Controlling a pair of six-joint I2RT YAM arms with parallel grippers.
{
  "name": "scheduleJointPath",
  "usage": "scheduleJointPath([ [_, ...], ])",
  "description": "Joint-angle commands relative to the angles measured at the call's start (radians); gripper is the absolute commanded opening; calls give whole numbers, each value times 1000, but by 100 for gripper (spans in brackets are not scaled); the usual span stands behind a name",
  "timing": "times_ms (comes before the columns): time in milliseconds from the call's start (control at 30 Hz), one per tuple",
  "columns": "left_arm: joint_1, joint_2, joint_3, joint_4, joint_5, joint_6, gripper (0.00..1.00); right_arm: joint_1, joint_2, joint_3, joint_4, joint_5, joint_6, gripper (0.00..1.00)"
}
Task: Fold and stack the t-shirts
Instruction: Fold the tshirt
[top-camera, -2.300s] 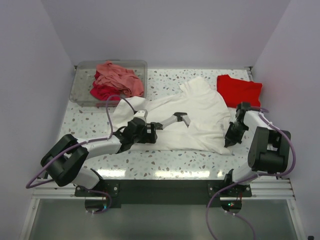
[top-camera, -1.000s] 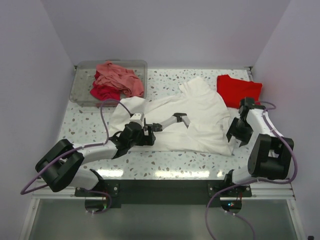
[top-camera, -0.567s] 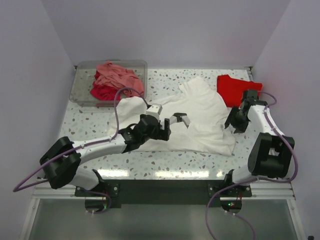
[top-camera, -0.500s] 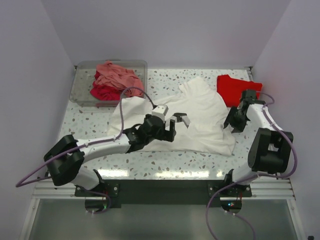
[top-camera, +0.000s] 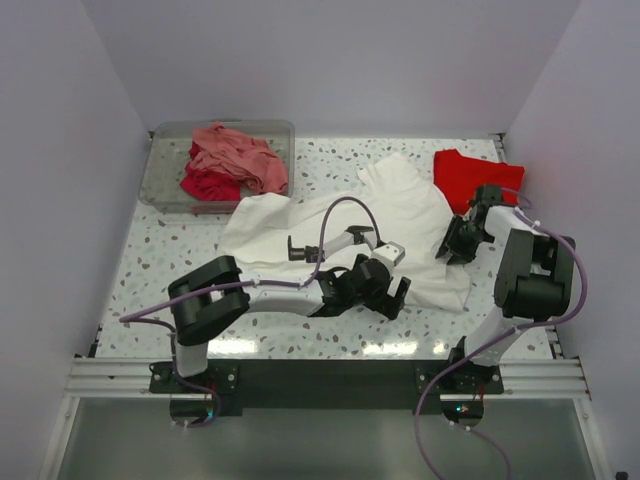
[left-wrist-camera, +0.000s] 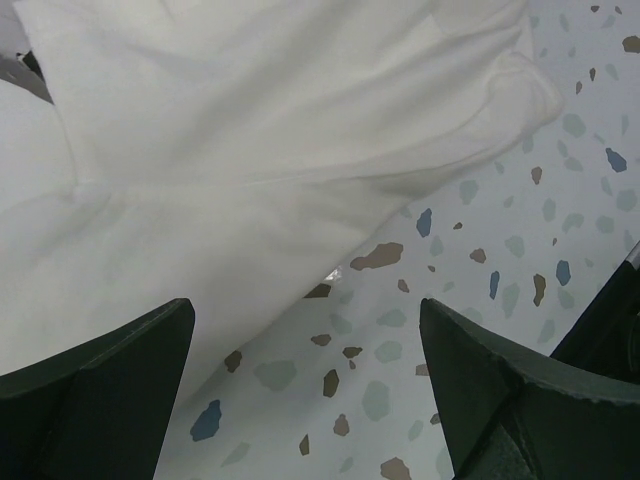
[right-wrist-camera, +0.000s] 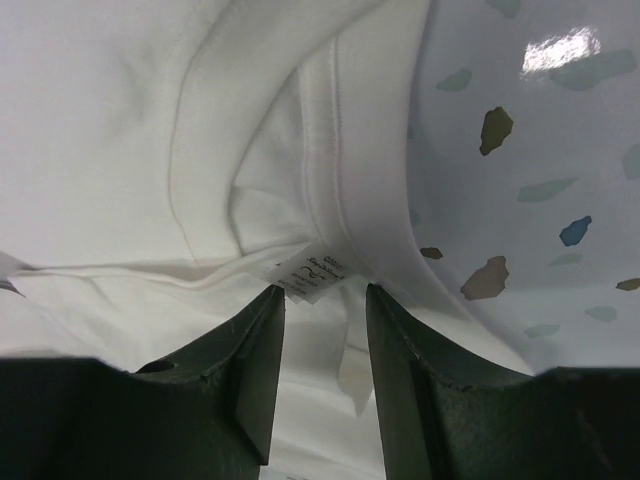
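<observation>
The white t-shirt (top-camera: 385, 225) lies spread and rumpled across the middle of the table. The bright red t-shirt (top-camera: 478, 178) lies folded at the back right. My left gripper (top-camera: 398, 292) is open at the white shirt's front edge. In the left wrist view (left-wrist-camera: 305, 310) its jaws stand wide apart over bare table, with the shirt's edge (left-wrist-camera: 250, 200) just beyond. My right gripper (top-camera: 447, 250) is at the shirt's right edge. In the right wrist view (right-wrist-camera: 325, 290) its jaws stand narrowly apart at a seam (right-wrist-camera: 345, 200) and its label (right-wrist-camera: 305, 270).
A clear bin (top-camera: 165, 150) at the back left holds salmon-pink (top-camera: 240, 155) and crimson (top-camera: 205, 183) shirts. The left arm (top-camera: 290, 290) stretches across the front of the white shirt. Walls close in the left, back and right sides.
My left arm has swung right along the shirt's front, from its left middle to near its front right corner. My right gripper has moved back along the shirt's right edge to a seam.
</observation>
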Motion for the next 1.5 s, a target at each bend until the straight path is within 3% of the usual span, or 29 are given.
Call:
scheduleJointPath([
  [0,-3,33,58,74,17,11,100,0,-6,-15,27,-41,-10,41],
  [200,-4,57,25,86,18,7,100,0,-8,-35,39,-90,-4,33],
  [267,-7,56,0,89,20,1,100,1,-9,-36,42,-101,-4,23],
  [300,-7,53,-9,94,20,-2,100,0,-8,-33,41,-106,-2,10],
  [400,-12,43,-57,105,21,-18,100,1,-8,-7,30,-107,4,0],
  [667,-26,28,-146,112,6,-55,100,1,-2,80,-2,-72,18,1],
  [933,-43,17,-193,118,3,-76,100,0,32,116,1,-74,31,15],
  [1367,-55,20,-178,105,-3,-82,100,1,-17,41,16,-101,36,24],
  [1467,-55,20,-176,103,-6,-84,100,1,-62,9,18,-103,42,33],
])
